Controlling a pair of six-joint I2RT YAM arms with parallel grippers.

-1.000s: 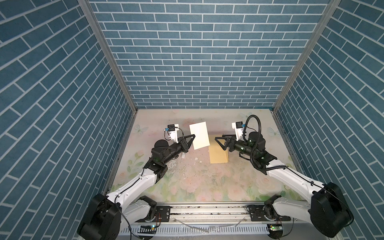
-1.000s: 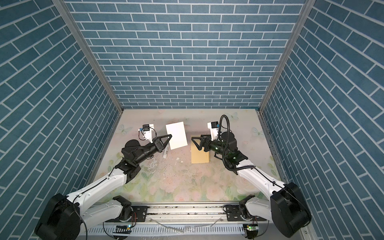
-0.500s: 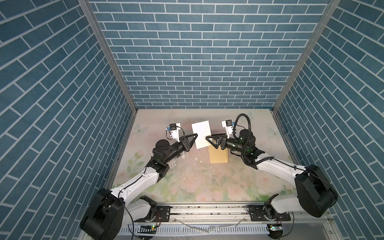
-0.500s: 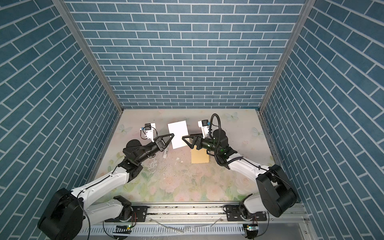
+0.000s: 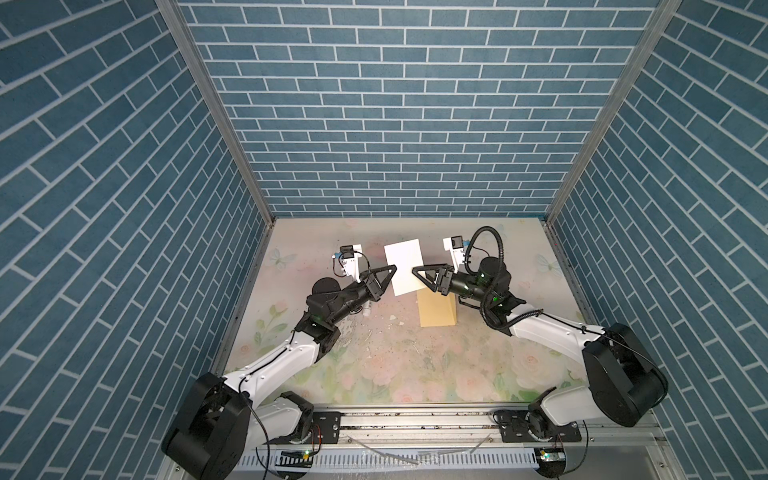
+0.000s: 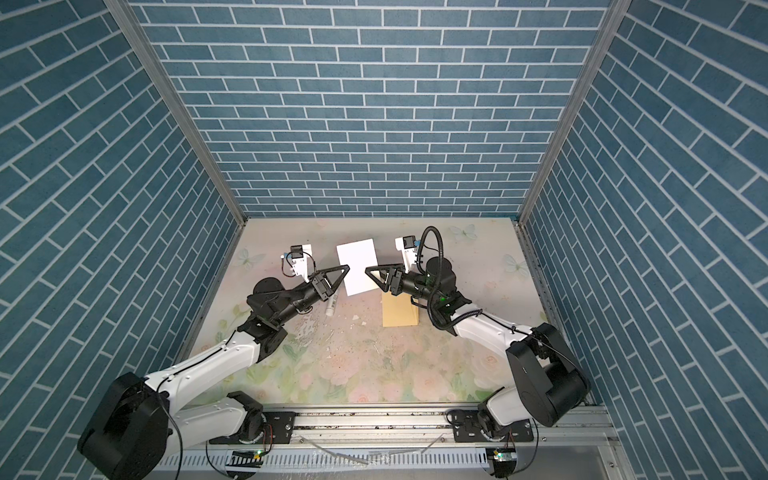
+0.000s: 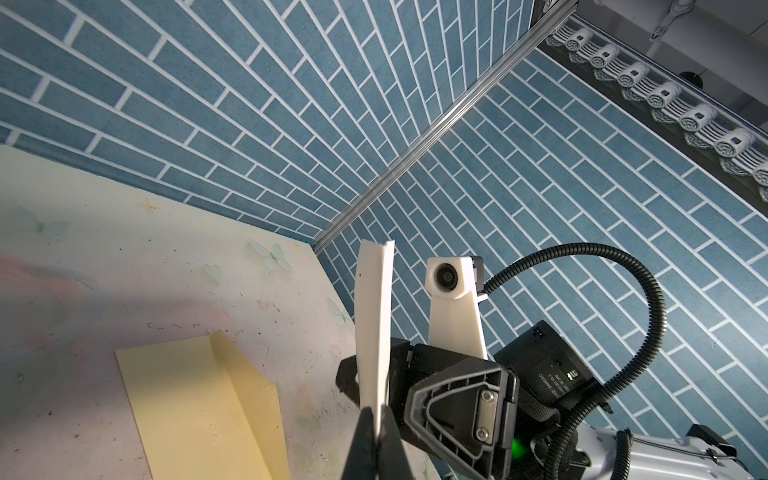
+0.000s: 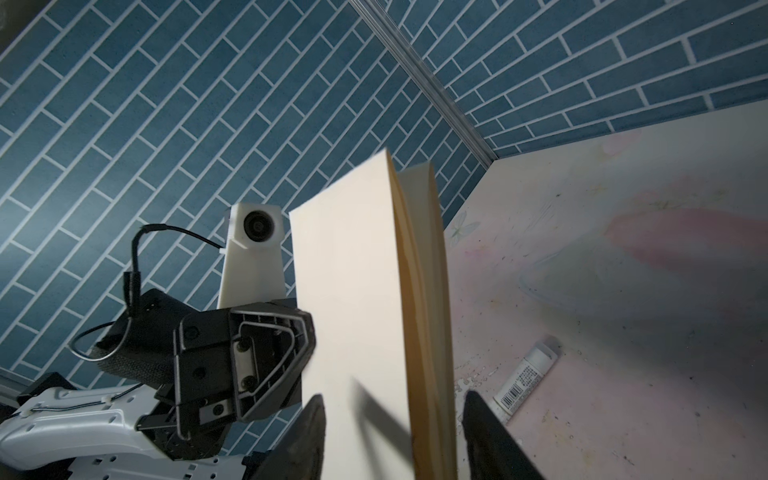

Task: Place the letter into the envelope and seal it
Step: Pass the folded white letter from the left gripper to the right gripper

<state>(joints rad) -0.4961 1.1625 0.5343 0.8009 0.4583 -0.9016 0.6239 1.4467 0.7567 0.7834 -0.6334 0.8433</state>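
ROBOT ARMS HOLD A LETTER ALOFT: A folded cream letter (image 5: 402, 266) hangs above a flower-printed worktop (image 5: 395, 365) between two robot arms, inside a cell of blue brick-pattern walls (image 5: 395, 124). The left pincer (image 5: 392, 270) is pressed together on the sheet's left long edge. In the left wrist view its dark fingertips (image 7: 365, 419) pinch the paper, which stands edge-on and runs away from them.

In both top views the letter's broad face is turned up toward the camera. Its long axis runs from the near side toward the back wall, with the far end leaning slightly left.

The right pincer (image 5: 414, 271) sits at the opposite long edge, straight across from the left one. The right wrist view shows its two fingers (image 8: 309, 432) spread, one on each side of the letter's edge, where the folded layers fan slightly apart. Whether the pads touch the paper cannot be told.

The yellow envelope (image 5: 436, 309) lies flat on the worktop below the right pincer, on the near side of the letter. Its long axis also points toward the back wall, and its far end is hidden under the sheet and the arm. In the left wrist view a crease runs along the envelope's length, setting off a narrower strip on one side.

A white tube (image 6: 331, 306) with a barcode label lies on the worktop beside the left arm, apart from the envelope.
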